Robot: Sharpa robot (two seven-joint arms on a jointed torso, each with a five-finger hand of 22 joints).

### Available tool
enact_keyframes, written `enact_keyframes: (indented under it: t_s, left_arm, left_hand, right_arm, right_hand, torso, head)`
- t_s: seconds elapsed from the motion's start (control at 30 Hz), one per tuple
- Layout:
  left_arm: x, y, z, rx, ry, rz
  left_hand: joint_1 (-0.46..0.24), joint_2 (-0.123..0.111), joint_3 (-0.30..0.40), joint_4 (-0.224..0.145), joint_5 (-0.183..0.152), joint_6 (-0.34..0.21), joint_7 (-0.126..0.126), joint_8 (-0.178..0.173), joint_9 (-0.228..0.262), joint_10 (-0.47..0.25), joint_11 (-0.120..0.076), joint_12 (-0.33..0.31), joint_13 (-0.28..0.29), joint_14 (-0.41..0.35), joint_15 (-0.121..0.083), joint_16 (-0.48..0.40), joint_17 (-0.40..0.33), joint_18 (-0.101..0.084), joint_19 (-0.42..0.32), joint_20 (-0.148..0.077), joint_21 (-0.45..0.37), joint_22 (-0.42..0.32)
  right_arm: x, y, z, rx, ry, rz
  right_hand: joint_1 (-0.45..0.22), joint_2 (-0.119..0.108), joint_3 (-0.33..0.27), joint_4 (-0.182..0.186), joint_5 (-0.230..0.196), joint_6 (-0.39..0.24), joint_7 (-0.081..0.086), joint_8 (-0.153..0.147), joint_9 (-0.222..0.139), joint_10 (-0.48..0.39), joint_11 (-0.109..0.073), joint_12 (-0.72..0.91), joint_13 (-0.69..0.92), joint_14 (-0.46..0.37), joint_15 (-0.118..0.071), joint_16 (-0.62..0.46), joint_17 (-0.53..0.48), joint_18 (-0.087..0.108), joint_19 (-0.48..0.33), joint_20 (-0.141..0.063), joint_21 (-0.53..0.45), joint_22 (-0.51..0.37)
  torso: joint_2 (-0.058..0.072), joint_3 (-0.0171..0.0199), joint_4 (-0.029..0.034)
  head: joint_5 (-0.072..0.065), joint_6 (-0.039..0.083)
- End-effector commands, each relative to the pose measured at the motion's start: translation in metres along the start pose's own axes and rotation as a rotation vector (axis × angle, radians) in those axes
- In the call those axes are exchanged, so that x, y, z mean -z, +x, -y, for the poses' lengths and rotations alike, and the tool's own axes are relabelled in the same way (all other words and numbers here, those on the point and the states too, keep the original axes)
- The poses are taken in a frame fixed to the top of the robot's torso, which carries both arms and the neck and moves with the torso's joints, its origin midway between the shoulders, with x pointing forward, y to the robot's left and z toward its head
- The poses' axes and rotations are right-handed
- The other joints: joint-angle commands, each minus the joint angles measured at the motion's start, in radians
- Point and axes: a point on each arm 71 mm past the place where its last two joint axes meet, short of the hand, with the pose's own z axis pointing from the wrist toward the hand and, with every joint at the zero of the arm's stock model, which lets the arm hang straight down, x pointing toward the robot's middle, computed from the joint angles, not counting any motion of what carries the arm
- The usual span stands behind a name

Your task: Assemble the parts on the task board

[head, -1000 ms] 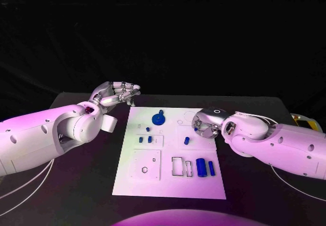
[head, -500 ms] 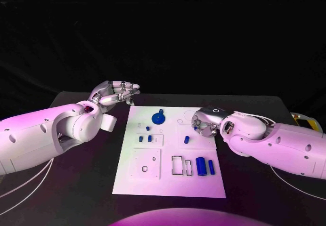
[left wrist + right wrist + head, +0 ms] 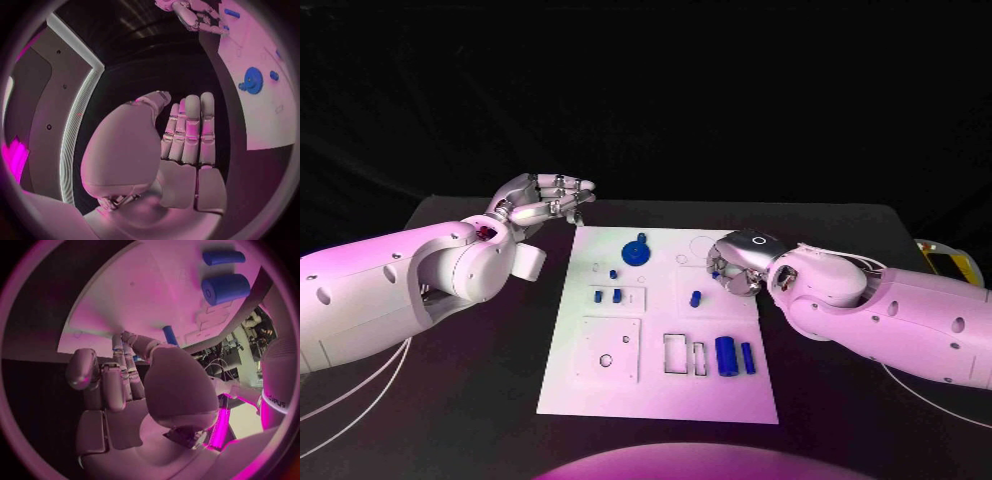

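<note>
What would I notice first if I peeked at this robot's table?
The white task board in the middle of the black table, dotted with small blue parts like the round blue piece near its far end. The right hand hovers over the board's right edge; the left hand is raised beyond its far left corner.

Probably lab — black table (image 3: 473,400), equipment.

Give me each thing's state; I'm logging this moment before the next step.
left hand: off the board's far left corner, fingers curled, holding nothing.
right hand: over the board's right edge, whether it holds a part unclear.
task board: flat on the table.
blue gear-like part: resting on the board's far end.
two blue cylinders: lying side by side.
</note>
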Motion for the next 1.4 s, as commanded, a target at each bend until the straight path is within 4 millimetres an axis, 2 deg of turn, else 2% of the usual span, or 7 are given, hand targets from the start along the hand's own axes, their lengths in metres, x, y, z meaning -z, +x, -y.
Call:
enact_keyframes:
  t_s: [0.03, 0.63, 0.8, 0.97, 1.1, 1.13, 1.4]
  left_arm:
    - [0.0, 0.0, 0.0, 0.007, -0.003, -0.002]
    - [-0.001, -0.002, -0.001, 0.008, -0.012, -0.005]
    - [-0.002, -0.002, -0.001, 0.008, -0.013, -0.005]
    - [-0.003, 0.0, -0.002, 0.01, -0.014, -0.009]
    - [-0.004, 0.001, -0.002, 0.013, -0.015, -0.015]
    - [-0.005, 0.002, -0.002, 0.013, -0.015, -0.016]
    - [-0.006, 0.004, -0.003, 0.015, -0.017, -0.021]
  left_hand:
    - [-0.004, 0.006, -0.006, -0.002, 0.001, -0.006, 0.001, -0.004, -0.001, -0.009, -0.001, 0.007, 0.001, -0.003, 0.003, 0.0, 0.0, 0.012, 0.001, 0.006, -0.006, -0.001]
    - [-0.004, 0.006, -0.009, -0.005, 0.002, -0.02, 0.007, -0.01, -0.004, -0.025, 0.004, 0.011, 0.003, -0.007, 0.007, 0.001, 0.0, 0.012, 0.001, 0.009, -0.01, -0.004]
    - [-0.003, 0.007, -0.009, -0.006, 0.002, -0.023, 0.007, -0.01, -0.005, -0.029, 0.005, 0.011, 0.003, -0.008, 0.008, 0.001, 0.0, 0.012, 0.001, 0.01, -0.011, -0.004]
    - [-0.002, 0.007, -0.009, -0.006, 0.003, -0.023, 0.008, -0.011, -0.005, -0.03, 0.005, 0.012, 0.004, -0.009, 0.008, 0.001, -0.001, 0.012, 0.001, 0.01, -0.011, -0.004]
    - [-0.002, 0.007, -0.009, -0.006, 0.003, -0.024, 0.008, -0.011, -0.005, -0.031, 0.005, 0.012, 0.004, -0.009, 0.008, 0.001, -0.001, 0.012, 0.001, 0.01, -0.011, -0.005]
    - [-0.002, 0.007, -0.009, -0.007, 0.003, -0.024, 0.008, -0.011, -0.005, -0.031, 0.005, 0.012, 0.004, -0.009, 0.008, 0.001, -0.001, 0.012, 0.001, 0.01, -0.011, -0.005]
    - [-0.002, 0.007, -0.009, -0.007, 0.003, -0.025, 0.008, -0.011, -0.005, -0.033, 0.006, 0.013, 0.004, -0.01, 0.009, 0.001, -0.001, 0.012, 0.001, 0.011, -0.011, -0.005]
  right_arm:
    - [0.002, -0.003, -0.002, 0.013, -0.002, 0.035]
    - [0.019, -0.03, -0.015, -0.041, -0.05, 0.136]
    - [0.022, -0.037, -0.04, -0.077, -0.114, 0.153]
    - [0.018, -0.038, -0.07, -0.108, -0.189, 0.152]
    - [0.016, -0.035, -0.091, -0.129, -0.24, 0.145]
    - [0.015, -0.034, -0.095, -0.133, -0.25, 0.143]
    - [0.01, -0.019, -0.122, -0.164, -0.312, 0.109]
  right_hand:
    - [-0.001, 0.006, 0.007, 0.001, -0.002, 0.007, -0.002, 0.003, 0.002, 0.013, -0.007, 0.001, -0.003, 0.057, -0.009, 0.005, 0.001, -0.016, 0.007, 0.003, 0.006, 0.001]
    - [-0.009, 0.0, 0.006, 0.0, -0.008, 0.01, -0.003, 0.006, 0.006, 0.016, -0.007, 0.0, -0.002, 0.058, -0.008, 0.01, 0.006, -0.019, 0.012, 0.003, 0.018, 0.014]
    - [-0.01, 0.0, 0.005, 0.0, -0.009, 0.01, -0.003, 0.006, 0.006, 0.016, -0.007, 0.0, -0.001, 0.059, -0.008, 0.012, 0.008, -0.019, 0.012, 0.003, 0.019, 0.015]
    - [-0.011, 0.0, 0.005, 0.001, -0.009, 0.01, -0.003, 0.006, 0.007, 0.016, -0.007, -0.001, -0.001, 0.059, -0.008, 0.012, 0.008, -0.019, 0.01, 0.003, 0.017, 0.013]
    - [-0.011, 0.0, 0.005, 0.001, -0.01, 0.01, -0.003, 0.006, 0.007, 0.016, -0.007, -0.001, -0.001, 0.059, -0.008, 0.012, 0.008, -0.018, 0.009, 0.003, 0.016, 0.012]
    - [-0.014, 0.001, 0.006, 0.002, -0.011, 0.009, -0.003, 0.007, 0.008, 0.017, -0.008, -0.001, -0.001, 0.053, -0.009, -0.004, -0.024, -0.037, 0.057, 0.003, 0.092, 0.086]
    - [-0.016, 0.001, 0.007, 0.002, -0.011, 0.009, -0.004, 0.007, 0.01, 0.017, -0.008, -0.002, 0.0, 0.052, -0.009, -0.005, -0.027, -0.037, 0.057, 0.003, 0.093, 0.087]
  torso:
    - [-0.001, -0.0008, 0.0004]
    - [0.0, -0.0009, 0.0002]
    - [-0.001, -0.0005, -0.0009]
    - [-0.002, -0.0007, 0.0017]
    - [-0.001, -0.0023, 0.0035]
    - [-0.001, -0.0028, 0.0027]
    - [0.0, -0.0037, 0.0019]
  head:
    - [-0.002, 0.001]
    - [0.005, 0.001]
    - [0.018, -0.001]
    - [0.034, -0.003]
    - [0.048, -0.005]
    - [0.054, -0.006]
    - [0.083, -0.015]
